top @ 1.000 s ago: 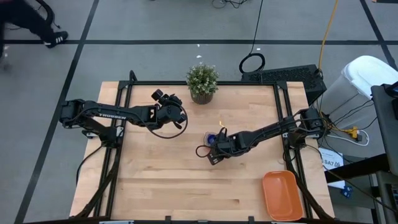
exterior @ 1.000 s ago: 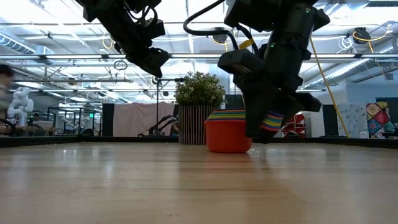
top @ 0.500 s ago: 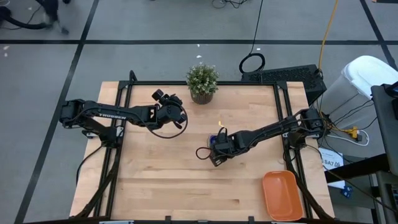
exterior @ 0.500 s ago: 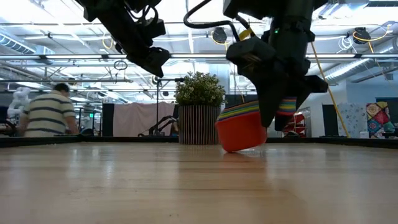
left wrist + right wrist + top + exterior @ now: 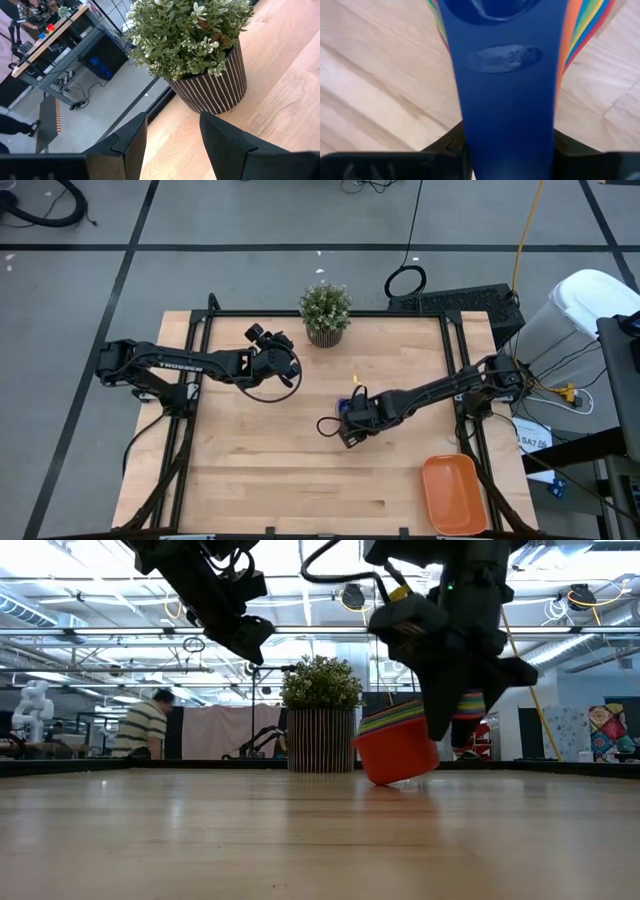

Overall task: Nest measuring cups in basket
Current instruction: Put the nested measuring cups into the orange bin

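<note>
On the left I am seeing my left end effector hanging above the surface, well apart from the cups. Its two fingers are standing partly apart and are holding nothing. They are pointing toward one potted plant, which is standing at the far edge of the surface in a striped pot.

Near the middle, my right end effector is gripping the measuring cups by their stacked handles. In the right wrist view the dark blue handle is lying between the two fingers, with the coloured edges of other handles fanning out beside it. The cups are forming one nested stack with the red cup outermost. I am counting several coloured rims inside it, but I cannot tell the exact number. The stack is tilting, and its lower edge is just at the surface.

At the right, one orange basket is lying at the near corner of the surface, well apart from the stack, and no cup is showing in it.
</note>
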`<state>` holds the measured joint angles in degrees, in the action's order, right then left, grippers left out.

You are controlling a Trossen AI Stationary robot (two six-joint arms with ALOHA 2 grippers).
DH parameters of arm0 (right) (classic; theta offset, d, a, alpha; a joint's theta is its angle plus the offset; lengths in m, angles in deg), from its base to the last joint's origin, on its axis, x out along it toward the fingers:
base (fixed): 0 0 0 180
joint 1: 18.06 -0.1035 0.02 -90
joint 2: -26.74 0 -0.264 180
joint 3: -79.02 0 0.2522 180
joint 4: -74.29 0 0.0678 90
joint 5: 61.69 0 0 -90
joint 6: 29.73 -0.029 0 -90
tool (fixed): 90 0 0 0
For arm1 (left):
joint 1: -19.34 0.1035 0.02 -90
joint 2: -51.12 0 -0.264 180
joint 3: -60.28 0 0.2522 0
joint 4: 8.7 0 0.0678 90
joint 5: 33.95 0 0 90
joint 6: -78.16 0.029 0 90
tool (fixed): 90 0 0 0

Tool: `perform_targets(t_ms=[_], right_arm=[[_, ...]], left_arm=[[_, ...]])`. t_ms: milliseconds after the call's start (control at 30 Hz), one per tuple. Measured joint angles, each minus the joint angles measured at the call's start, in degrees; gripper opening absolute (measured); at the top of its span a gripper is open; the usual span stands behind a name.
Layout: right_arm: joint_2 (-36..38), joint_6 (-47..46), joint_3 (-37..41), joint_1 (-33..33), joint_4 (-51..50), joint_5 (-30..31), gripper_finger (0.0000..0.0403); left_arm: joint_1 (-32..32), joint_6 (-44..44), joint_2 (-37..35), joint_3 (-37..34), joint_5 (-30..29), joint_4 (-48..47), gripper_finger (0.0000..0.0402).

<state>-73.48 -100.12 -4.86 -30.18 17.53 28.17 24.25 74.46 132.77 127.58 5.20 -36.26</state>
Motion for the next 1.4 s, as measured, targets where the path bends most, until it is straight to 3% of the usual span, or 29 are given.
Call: perform_targets(t_ms=[200,400,867,1400], right_arm=[[0.0,-2.9,2.4,-0.1,0.2,-0.4,0.0189],[0.0,-3.9,5.0,-0.1,3.9,-1.7,0.0216],[0.0,-2.1,6.0,1.7,5.1,-1.5,0.0210],[0.0,1.9,1.0,2.0,-4.2,1.9,0.0210]], left_arm=[[0.0,0.1,0.0,0.0,0.0,0.0,0.0186],[0.0,0.2,0.0,0.0,0.0,0.0,0.0186],[0.0,0.6,0.0,0.0,0.0,0.1,0.0186],[0.0,0.5,0.0,0.0,0.0,0.4,0.0186]])
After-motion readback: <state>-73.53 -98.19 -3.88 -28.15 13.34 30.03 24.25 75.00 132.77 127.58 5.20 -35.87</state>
